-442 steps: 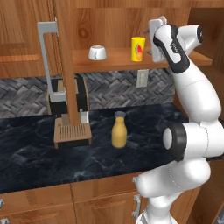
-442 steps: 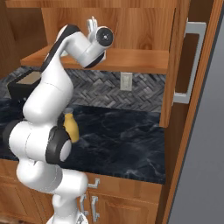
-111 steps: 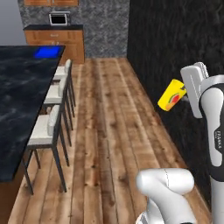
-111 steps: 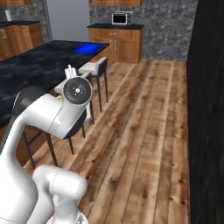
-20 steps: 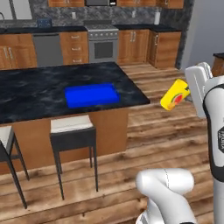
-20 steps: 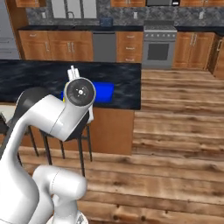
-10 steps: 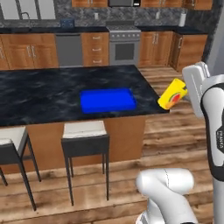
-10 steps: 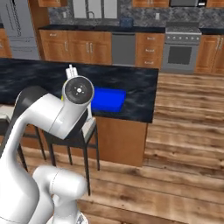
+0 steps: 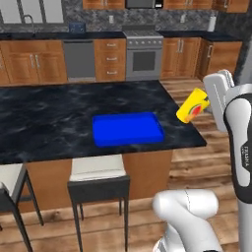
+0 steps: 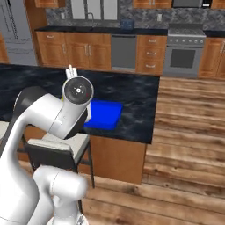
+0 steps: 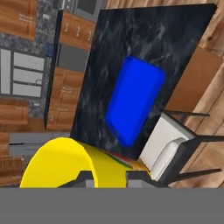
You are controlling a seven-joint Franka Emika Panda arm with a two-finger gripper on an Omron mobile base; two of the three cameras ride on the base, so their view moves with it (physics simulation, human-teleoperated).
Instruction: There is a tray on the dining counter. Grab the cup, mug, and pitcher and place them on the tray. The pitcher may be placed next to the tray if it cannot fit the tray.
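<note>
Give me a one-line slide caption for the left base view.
Gripper carries the yellow cup, tilted, beside the dining counter holding the blue tray.

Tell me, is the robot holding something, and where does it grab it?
Yes, the tool holds the yellow cup by its side, tilted, off to the side of the counter.

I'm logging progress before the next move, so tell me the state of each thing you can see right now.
Small yellow tumbler cup: tilted, held in the air beside the counter.
Two-finger gripper: shut on the cup.
Flat bright blue tray: empty, flat on the black marble dining counter.
White-seated stool: at the counter's edge.
</note>
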